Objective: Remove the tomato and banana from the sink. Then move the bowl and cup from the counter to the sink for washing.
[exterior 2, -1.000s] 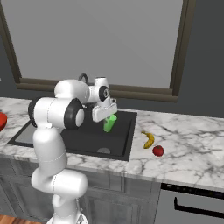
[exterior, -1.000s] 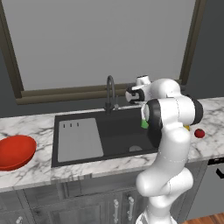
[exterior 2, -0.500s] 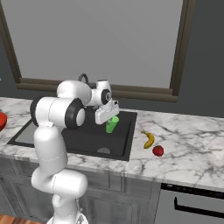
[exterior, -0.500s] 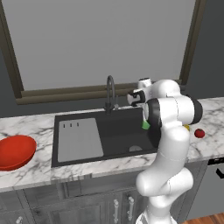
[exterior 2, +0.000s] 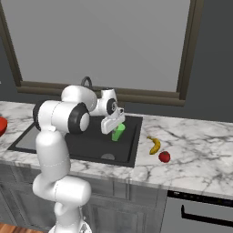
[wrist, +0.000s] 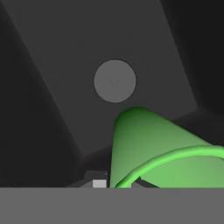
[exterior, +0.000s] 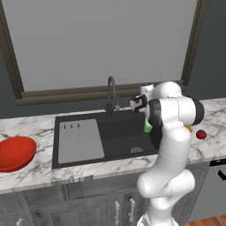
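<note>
Your two-finger gripper [exterior 2: 116, 129] is clamped on the small bright green tapered cup [exterior 2: 118, 132], held above the black recessed sink [exterior: 119, 132]. Let go from this height and it may bounce or roll toward the drain hole [wrist: 114, 81]; lower it first.

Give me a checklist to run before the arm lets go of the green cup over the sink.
1. Gripper shut on the small green tapered cup: ok.
2. Cup over the black recessed sink, not the white marble counter: ok.
3. Grey round drain below is unobstructed: ok.
4. Yellow banana and small red tomato out on the counter: ok.
5. Wide red bowl on the counter, not in the sink: ok.
6. Cup's height above the basin floor: cannot tell.
</note>
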Available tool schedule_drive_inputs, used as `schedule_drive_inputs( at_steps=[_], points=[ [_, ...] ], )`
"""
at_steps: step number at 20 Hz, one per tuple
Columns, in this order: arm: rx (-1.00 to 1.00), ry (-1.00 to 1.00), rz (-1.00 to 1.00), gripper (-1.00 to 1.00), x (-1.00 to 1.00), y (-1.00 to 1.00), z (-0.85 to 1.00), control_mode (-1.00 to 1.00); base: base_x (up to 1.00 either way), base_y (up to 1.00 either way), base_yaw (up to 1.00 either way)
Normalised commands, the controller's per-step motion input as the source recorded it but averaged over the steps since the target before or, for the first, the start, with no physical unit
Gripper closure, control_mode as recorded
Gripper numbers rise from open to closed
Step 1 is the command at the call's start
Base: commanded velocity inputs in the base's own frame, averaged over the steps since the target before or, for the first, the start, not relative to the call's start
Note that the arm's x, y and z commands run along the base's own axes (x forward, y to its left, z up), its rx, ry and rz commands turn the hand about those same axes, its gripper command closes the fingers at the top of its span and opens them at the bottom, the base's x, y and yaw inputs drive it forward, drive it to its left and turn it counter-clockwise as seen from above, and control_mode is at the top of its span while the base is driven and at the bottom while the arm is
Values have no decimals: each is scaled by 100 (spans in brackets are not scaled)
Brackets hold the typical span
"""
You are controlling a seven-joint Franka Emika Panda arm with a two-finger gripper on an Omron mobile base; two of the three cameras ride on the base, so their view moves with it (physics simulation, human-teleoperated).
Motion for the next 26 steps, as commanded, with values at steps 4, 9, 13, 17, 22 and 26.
schedule_drive_inputs(
  at_steps=[4,9,13,17,22,26],
  points=[
    [0,0,2,100,9,-6,-24,-100,0,0,0],
    [0,0,1,100,11,-6,-25,-100,0,0,0],
    [0,0,1,100,12,-4,-26,-100,0,0,0],
    [0,0,0,100,12,-6,-26,-100,0,0,0],
    [0,0,0,100,11,-6,-26,-100,0,0,0],
    [0,0,0,100,13,-5,-24,-100,0,0,0]
  ],
)
